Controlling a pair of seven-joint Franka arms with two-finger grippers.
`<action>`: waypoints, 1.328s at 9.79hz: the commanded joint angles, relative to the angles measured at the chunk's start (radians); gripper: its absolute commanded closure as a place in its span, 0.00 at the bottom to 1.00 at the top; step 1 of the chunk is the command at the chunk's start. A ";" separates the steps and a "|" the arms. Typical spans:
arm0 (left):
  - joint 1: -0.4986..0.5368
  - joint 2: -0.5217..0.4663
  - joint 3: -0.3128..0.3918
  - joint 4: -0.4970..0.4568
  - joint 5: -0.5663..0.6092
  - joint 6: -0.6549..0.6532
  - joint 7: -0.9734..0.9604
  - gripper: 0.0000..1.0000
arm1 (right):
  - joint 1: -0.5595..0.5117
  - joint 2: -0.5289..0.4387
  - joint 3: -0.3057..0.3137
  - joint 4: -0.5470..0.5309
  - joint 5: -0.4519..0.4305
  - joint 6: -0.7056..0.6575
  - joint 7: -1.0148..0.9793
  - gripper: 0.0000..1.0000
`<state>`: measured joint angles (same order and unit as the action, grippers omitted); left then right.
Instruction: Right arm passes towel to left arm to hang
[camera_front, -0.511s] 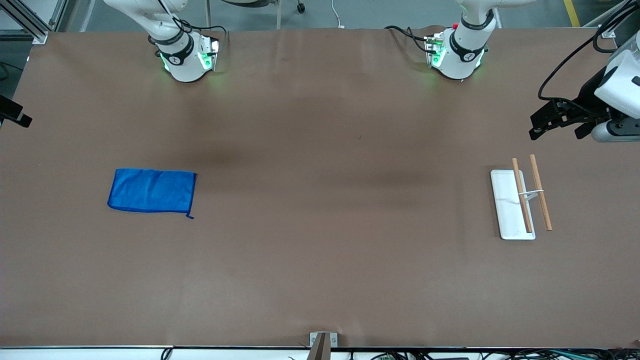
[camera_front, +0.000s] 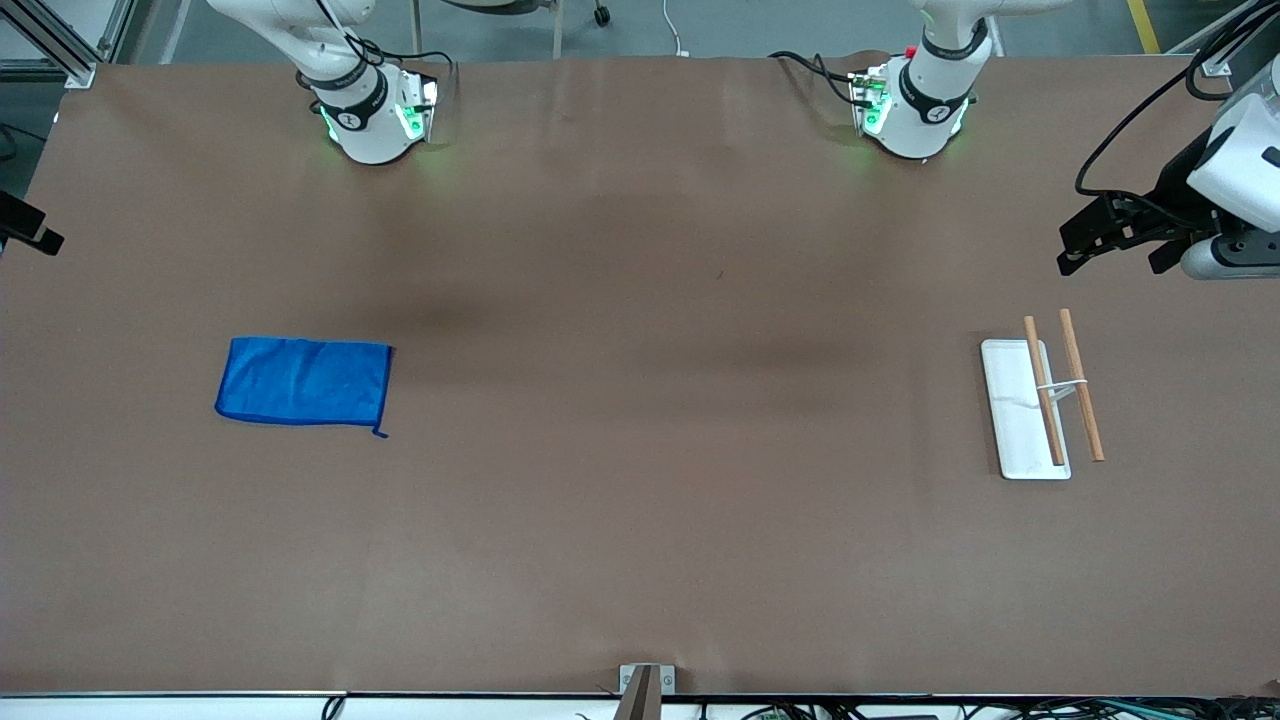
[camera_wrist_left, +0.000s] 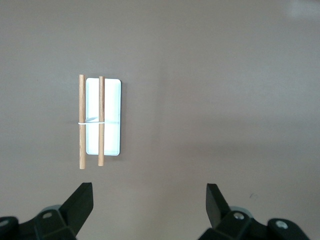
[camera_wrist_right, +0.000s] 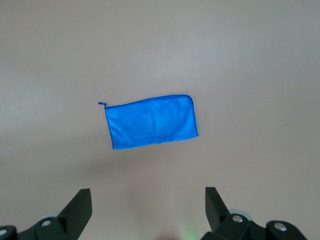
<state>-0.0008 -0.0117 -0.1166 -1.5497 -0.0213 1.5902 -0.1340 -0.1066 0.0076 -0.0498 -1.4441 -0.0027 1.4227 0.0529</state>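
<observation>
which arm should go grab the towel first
Right. The towel lies flat toward the right arm's end of the table, and the open right gripper hangs over it. The open left gripper is up near the rack.

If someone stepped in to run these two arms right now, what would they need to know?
Right gripper: open, empty, high over the towel.
Left gripper: open, empty, waiting up near the rack at its end of the table.
The towel lies flat on the table toward the right arm's end, untouched.
Done: nothing yet.
Left: right arm picks up the towel, passes it to the left arm, which hangs it on the rack.
</observation>
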 joint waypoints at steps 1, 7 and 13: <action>0.001 0.007 -0.003 -0.023 0.018 -0.010 -0.001 0.01 | -0.018 -0.018 0.022 -0.057 -0.007 0.016 -0.002 0.00; 0.004 0.015 -0.002 -0.026 0.018 -0.006 0.011 0.01 | 0.031 0.125 0.022 -0.419 -0.013 0.469 -0.010 0.00; 0.005 0.029 0.002 -0.030 0.018 0.007 0.013 0.01 | 0.015 0.356 0.021 -0.656 -0.036 0.970 -0.143 0.00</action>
<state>0.0021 0.0018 -0.1138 -1.5558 -0.0213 1.5904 -0.1340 -0.0830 0.3608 -0.0338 -2.0583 -0.0256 2.3413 -0.0718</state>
